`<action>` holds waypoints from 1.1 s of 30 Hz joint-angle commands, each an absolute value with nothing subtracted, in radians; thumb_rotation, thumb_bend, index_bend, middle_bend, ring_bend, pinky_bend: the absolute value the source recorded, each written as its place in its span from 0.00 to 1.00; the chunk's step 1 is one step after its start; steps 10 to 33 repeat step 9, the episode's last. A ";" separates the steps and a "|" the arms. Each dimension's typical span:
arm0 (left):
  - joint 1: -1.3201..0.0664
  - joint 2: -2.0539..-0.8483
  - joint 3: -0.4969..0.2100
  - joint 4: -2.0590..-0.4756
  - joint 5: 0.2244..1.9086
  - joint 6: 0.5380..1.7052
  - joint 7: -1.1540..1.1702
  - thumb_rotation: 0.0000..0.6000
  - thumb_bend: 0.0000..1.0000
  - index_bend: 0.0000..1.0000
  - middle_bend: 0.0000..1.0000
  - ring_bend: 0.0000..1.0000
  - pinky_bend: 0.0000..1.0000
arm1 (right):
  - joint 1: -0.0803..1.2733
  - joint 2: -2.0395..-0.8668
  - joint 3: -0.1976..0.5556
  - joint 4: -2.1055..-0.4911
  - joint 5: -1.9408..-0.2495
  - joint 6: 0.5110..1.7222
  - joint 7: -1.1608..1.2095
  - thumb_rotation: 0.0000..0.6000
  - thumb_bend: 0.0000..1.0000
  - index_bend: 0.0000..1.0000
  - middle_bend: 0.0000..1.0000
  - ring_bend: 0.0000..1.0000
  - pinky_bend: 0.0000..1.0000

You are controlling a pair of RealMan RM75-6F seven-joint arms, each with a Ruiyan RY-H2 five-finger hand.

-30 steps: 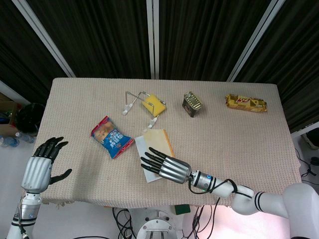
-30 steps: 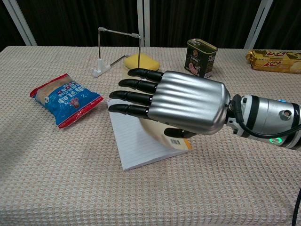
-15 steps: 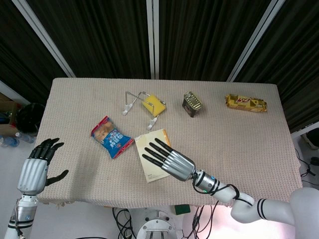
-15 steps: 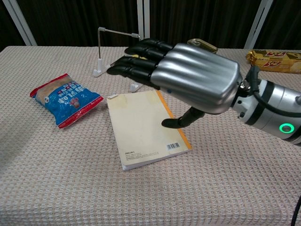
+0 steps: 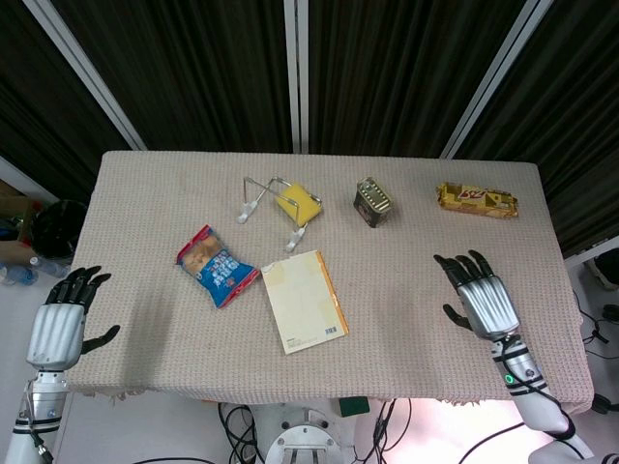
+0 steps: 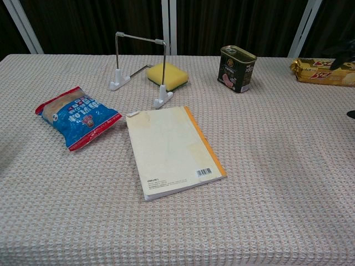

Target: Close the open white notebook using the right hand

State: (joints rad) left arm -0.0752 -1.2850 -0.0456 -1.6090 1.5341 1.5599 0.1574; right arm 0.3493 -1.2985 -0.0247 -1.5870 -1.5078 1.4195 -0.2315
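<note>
Left robot hand (image 5: 60, 324): off the table's left edge near the front corner, raised, fingers spread and pointing away from the robot, holding nothing. Table (image 5: 174, 367): beige woven cloth over the whole top; a wide bare strip runs along the front edge and a bare stretch lies between the middle and the right edge. Snack packet (image 5: 217, 266), blue and red: left of centre, lying flat, its right end just beside the notebook's far-left corner. Wire stand (image 5: 269, 200) on white feet: back-centre left, with a yellow sponge (image 5: 299, 203) just beside it. White notebook (image 5: 304, 301): closed, cover up, orange spine strip on its right side, barcode at its front right corner; lies flat at centre front, slightly turned, well apart from both robot hands. Tin can (image 5: 372, 201), dark green: upright, back centre, apart from its neighbours. Biscuit pack (image 5: 477, 199), gold: near the back right corner. Right robot hand (image 5: 479, 300): over the table's right part near the front, well to the right of the notebook, back of the hand up, fingers apart and pointing away from the robot, thumb out to its left, holding nothing; the chest view shows only dark fingertips at its right border.
</note>
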 commanded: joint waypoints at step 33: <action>-0.065 -1.297 -0.050 -1.600 1.503 1.550 0.114 1.00 0.09 0.22 0.15 0.13 0.22 | 0.178 -1.237 -0.068 -1.506 -1.525 1.554 0.082 1.00 0.13 0.00 0.03 0.00 0.00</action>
